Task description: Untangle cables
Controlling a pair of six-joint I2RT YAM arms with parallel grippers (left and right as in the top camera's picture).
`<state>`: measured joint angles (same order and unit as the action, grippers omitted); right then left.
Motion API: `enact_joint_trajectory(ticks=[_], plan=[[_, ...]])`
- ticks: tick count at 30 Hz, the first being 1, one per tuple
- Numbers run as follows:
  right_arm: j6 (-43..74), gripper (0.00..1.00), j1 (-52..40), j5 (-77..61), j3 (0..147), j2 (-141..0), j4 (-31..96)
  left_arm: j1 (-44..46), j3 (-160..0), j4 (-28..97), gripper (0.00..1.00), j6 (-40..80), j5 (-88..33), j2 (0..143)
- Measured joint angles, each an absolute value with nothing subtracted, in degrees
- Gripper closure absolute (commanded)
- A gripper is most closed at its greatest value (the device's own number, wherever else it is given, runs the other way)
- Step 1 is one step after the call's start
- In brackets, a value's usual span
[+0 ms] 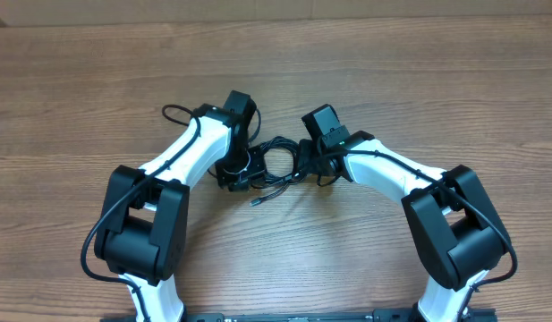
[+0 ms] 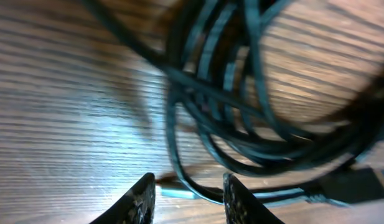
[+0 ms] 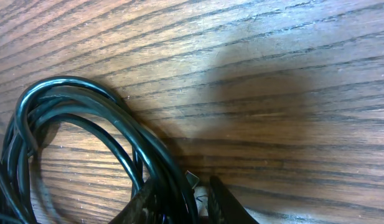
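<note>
The cables (image 1: 277, 164) lie as one coil of thin, glossy black cord on the wood-grain table (image 1: 419, 80), directly between the two grippers and close against both. The coil's longer span runs from one gripper to the other.

From the left gripper (image 2: 188, 200), the loops spread out ahead, crossing over one another. One strand curves through the gap between its jaws, which stand apart wider than the cord and clamp nothing.

The right gripper (image 3: 182, 206) has several strands running down between its narrowly parted jaws, but whether they pinch the cord cannot be told.

A loose tail ending in a small plug (image 1: 255, 202) trails back from the coil, nearer the left gripper. That free end looks like the easiest one to draw out.
</note>
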<state>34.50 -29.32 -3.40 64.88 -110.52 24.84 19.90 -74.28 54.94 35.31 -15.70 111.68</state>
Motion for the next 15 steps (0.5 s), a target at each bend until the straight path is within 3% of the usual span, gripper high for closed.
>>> enact_joint_trajectory(ticks=[8, 15], plan=[[34.52, 0.78, -29.32, -3.38, 64.88, -110.52, 24.93, 19.90, -72.34, 58.96, 0.62, 36.21, -6.07, 111.68], [34.48, 0.78, -29.32, -3.38, 64.88, -110.52, 24.97, 19.88, -72.34, 59.55, 0.52, 36.51, 5.45, 111.68]])
